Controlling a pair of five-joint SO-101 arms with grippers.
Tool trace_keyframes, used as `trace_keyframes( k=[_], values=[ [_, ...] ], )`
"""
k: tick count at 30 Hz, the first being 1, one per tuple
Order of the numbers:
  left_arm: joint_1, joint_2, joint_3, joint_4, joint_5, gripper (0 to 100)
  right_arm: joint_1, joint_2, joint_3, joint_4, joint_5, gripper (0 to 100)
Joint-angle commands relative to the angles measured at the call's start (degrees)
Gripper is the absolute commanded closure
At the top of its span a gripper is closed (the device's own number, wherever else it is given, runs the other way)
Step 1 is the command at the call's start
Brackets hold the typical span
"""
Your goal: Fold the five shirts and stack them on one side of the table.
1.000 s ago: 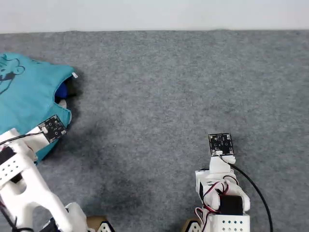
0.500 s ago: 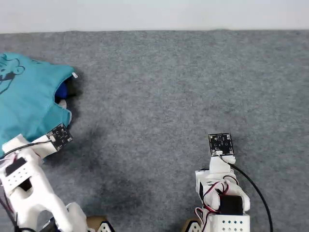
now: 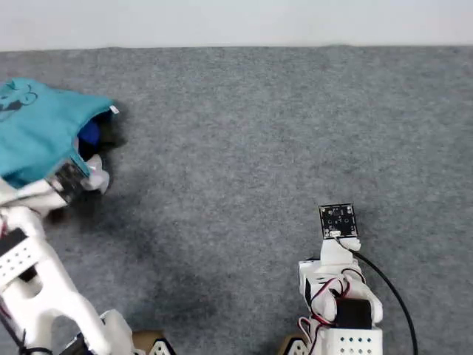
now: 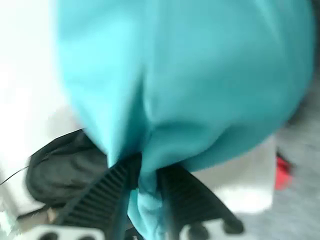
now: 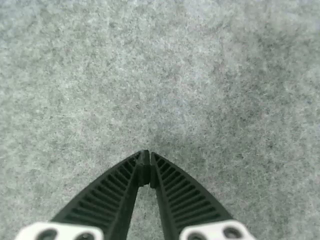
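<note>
A teal shirt (image 3: 41, 129) with a dark printed figure lies bunched at the table's far left in the high view, with blue and white cloth (image 3: 90, 135) showing under its edge. My left gripper (image 4: 145, 172) is shut on a fold of the teal shirt (image 4: 190, 85), which hangs lifted from it. The left arm (image 3: 33, 244) stands at the left edge beside the pile. My right gripper (image 5: 145, 170) is shut with nothing in it, just above bare grey felt. The right arm (image 3: 338, 281) sits folded back at the near edge.
Grey felt (image 3: 266, 133) covers the table, open across the middle and right. A pale wall (image 3: 236, 22) runs along the far edge. In the left wrist view a black object (image 4: 60, 170) and a small red thing (image 4: 283, 172) lie beyond the shirt.
The left arm swung toward the far left with the teal shirt's near edge, lifting it and bunching the shirt into a smaller heap. The right arm has kept still.
</note>
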State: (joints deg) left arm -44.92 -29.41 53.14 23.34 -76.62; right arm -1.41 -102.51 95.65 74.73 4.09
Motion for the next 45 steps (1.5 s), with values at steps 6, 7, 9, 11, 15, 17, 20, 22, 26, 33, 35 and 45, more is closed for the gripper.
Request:
trace_keyframes(
  k=[6,7,9,11,15,17,20,22,26,33,35,45],
  values=[
    [1.1,-1.8,-7.6,4.5,1.4,96,0.2,-0.8,0.8,0.0,0.5,98.9],
    [1.1,-1.8,-7.6,6.9,-0.2,94,0.2,-0.8,0.8,0.0,0.5,98.9],
    [0.8,-1.8,-7.6,11.4,-2.2,89,0.2,-0.8,0.8,0.0,0.5,98.9],
    [0.8,-1.8,-7.6,14.9,-3.4,85,0.2,-0.8,0.8,0.0,0.5,98.9],
    [0.9,-1.8,-7.6,18.6,-5.0,84,0.2,-0.8,0.8,0.0,0.5,98.9],
    [1.0,-1.8,-7.6,19.0,-5.0,84,0.2,-0.8,0.8,0.0,0.5,98.9],
    [1.0,-1.8,-7.6,18.9,-5.0,85,0.2,-0.8,0.8,0.0,0.5,98.9],
    [1.1,-1.8,-7.6,18.9,-5.0,91,0.2,-0.8,0.8,0.0,0.5,98.9],
    [1.4,-1.9,-8.2,18.7,-4.9,99,0.2,-0.8,0.8,0.0,0.5,98.9],
    [3.0,-10.4,-10.2,18.9,-1.1,99,0.2,-0.8,0.8,0.0,0.5,98.9],
    [4.6,-15.2,-10.2,18.9,2.5,99,0.2,-0.8,0.8,0.0,0.5,98.9],
    [20.8,-38.2,-10.9,18.5,34.3,99,0.2,-0.8,0.8,0.0,0.5,98.9]
  ],
)
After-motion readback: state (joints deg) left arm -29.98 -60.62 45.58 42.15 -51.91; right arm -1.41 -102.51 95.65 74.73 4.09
